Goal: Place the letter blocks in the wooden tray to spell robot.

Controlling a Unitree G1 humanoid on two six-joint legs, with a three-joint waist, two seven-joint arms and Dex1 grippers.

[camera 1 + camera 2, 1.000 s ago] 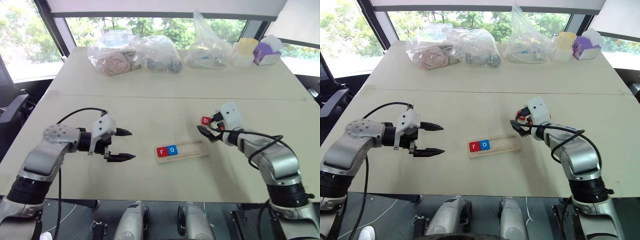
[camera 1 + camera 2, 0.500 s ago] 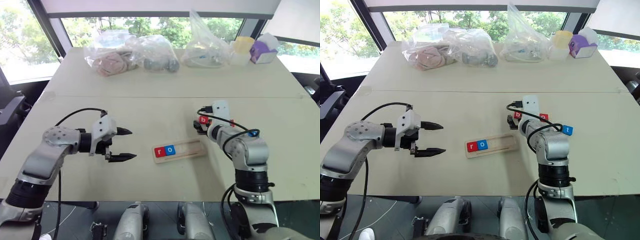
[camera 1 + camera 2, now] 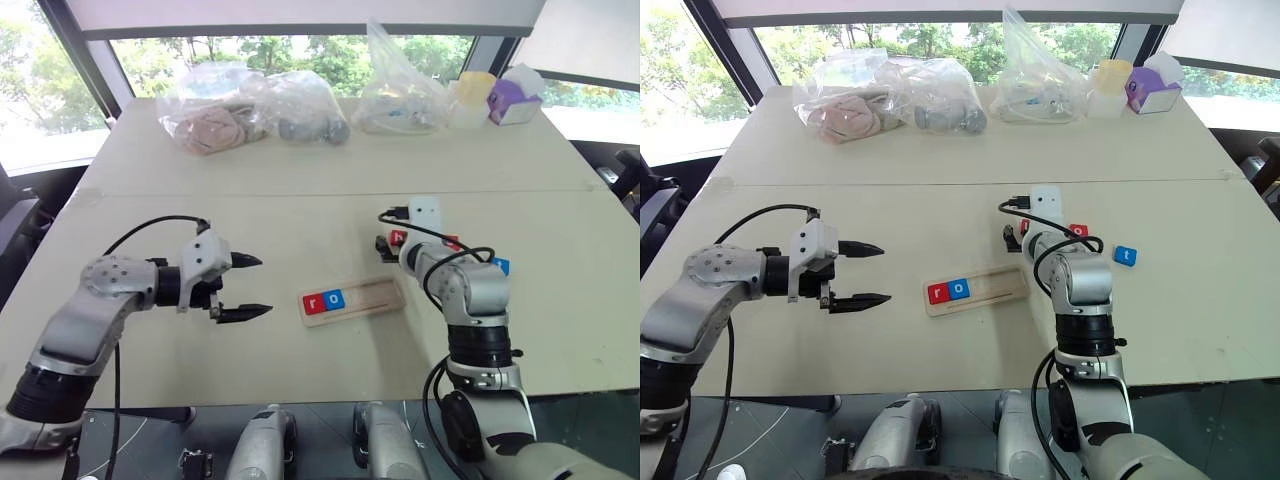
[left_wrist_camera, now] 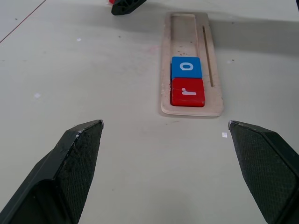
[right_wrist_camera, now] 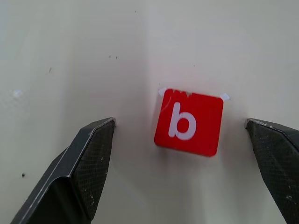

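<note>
The wooden tray point(image 3: 368, 296) lies mid-table with a red r block point(image 3: 313, 302) and a blue o block point(image 3: 335, 298) side by side at its left end. My right gripper point(image 5: 180, 122) is open and points down at a red b block point(image 5: 189, 122); the block lies flat on the table between its fingers point(image 5: 88, 158), with a gap on each side. Just right of that arm lie another red block point(image 3: 1078, 231) and a blue t block point(image 3: 1124, 255). My left gripper point(image 3: 262, 286) hovers open and empty to the left of the tray.
Clear plastic bags point(image 3: 240, 105) with assorted items line the far side of the table, beside a yellow cup point(image 3: 468, 95) and a purple box point(image 3: 512, 98). A seam point(image 3: 250, 194) crosses the tabletop behind the work area.
My right arm has swung forward and inward, and its wrist has rolled, so the gripper now straddles the b block. The left arm has kept still. The head camera has shifted.
</note>
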